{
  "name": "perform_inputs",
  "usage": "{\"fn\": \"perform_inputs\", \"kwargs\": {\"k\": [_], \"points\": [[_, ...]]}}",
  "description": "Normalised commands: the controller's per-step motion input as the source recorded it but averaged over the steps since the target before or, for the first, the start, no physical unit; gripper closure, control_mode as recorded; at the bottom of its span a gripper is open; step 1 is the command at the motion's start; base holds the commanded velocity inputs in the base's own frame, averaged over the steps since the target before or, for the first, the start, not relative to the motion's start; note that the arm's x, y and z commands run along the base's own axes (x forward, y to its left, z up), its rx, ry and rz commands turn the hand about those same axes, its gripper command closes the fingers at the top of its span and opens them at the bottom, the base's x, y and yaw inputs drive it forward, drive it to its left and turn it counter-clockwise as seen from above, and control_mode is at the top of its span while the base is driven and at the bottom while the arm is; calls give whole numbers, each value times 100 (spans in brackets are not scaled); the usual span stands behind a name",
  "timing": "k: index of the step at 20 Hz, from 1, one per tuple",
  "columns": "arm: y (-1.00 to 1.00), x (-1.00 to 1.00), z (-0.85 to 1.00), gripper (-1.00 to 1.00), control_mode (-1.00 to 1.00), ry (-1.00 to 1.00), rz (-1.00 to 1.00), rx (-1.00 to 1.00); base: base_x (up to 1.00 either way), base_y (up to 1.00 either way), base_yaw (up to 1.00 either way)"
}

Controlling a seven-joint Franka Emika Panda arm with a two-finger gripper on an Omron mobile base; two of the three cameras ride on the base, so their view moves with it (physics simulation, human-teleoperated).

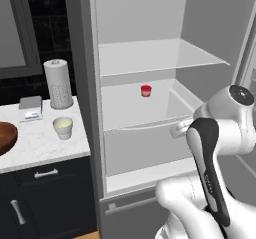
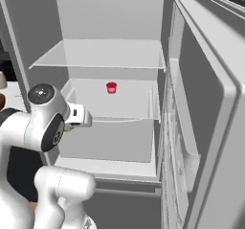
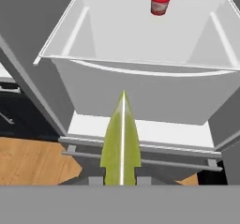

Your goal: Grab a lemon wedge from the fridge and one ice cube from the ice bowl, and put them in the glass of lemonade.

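Note:
A yellow-green lemon wedge [image 3: 121,143] sticks out from between the fingers of my gripper [image 3: 121,181], which is shut on it. The gripper [image 1: 178,129] hangs just outside the open fridge [image 1: 85,83], in front of its white drawer [image 3: 140,96]; a sliver of the lemon wedge [image 2: 69,129] shows at the hand in the right base view. On the counter to the left stands the glass of lemonade [image 1: 63,127], off-white with pale liquid. The reddish-brown ice bowl [image 1: 5,138] is cut off by the left edge.
A small red cup [image 1: 145,90] stands toward the back of the shelf above the fridge drawer. The fridge door [image 2: 210,103] is swung open on the right. A paper towel roll [image 1: 58,83] and a small scale [image 1: 31,107] stand at the counter's back. Wooden floor [image 3: 33,160] lies below.

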Motion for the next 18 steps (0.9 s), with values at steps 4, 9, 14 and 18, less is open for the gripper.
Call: {"fn": "perform_inputs", "kwargs": {"k": [4,9,14,18], "points": [[0,0,0,100,100,0,0,0,-97,74,0],[0,0,0,100,100,0,0,0,-43,100,-2],[0,0,0,100,100,0,0,0,9,100,-15],[0,0,0,100,100,0,0,0,59,100,-17]]}}
